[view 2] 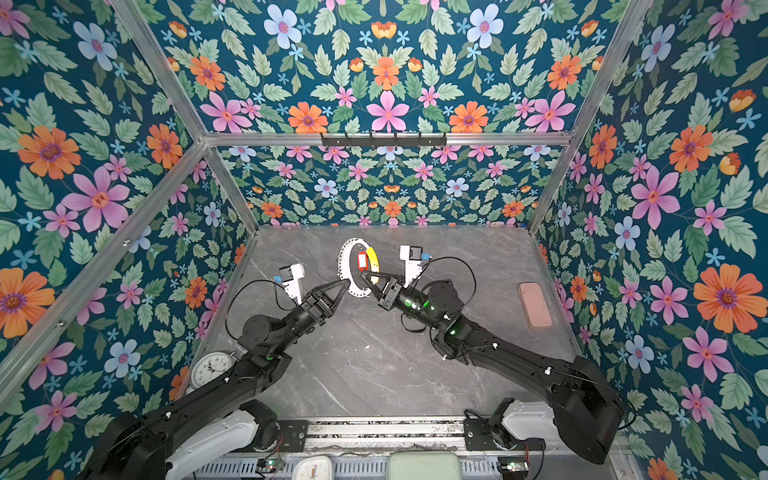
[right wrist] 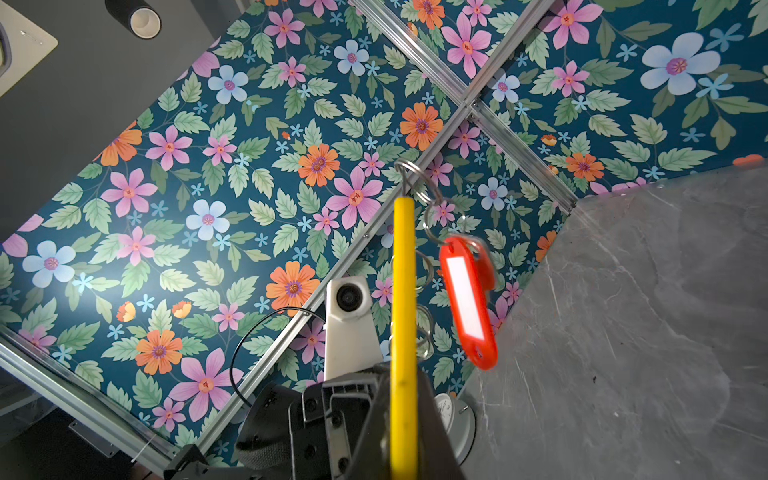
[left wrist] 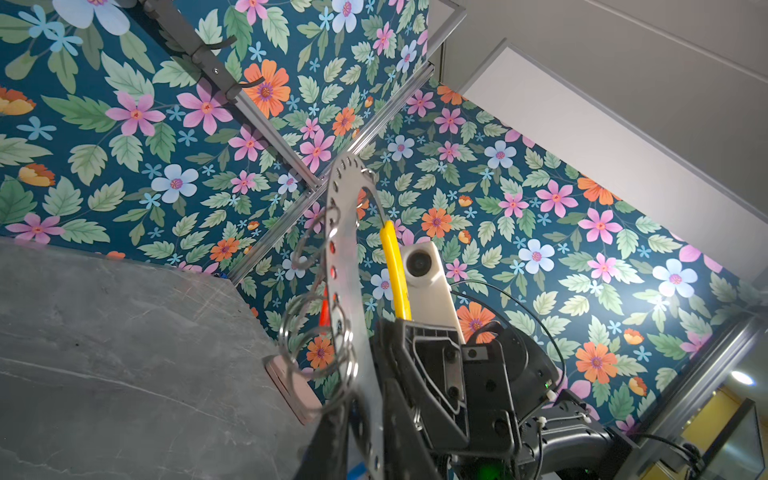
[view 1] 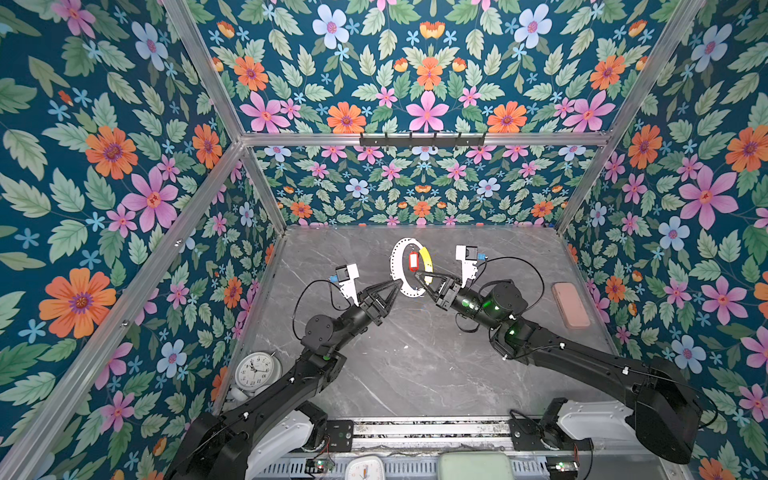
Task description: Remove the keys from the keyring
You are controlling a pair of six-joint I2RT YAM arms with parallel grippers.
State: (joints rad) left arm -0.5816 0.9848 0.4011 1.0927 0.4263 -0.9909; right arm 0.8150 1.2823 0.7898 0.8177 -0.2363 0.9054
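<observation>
Right gripper [view 1: 417,276] clamps the keyring [view 1: 395,261] at its yellow section [view 1: 427,259]; left gripper [view 1: 399,284] pinches the rim.

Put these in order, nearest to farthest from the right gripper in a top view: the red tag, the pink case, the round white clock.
1. The red tag, right beside the right gripper, on the keyring.
2. The pink case, lying far to the right.
3. The round white clock, front left corner.
</observation>
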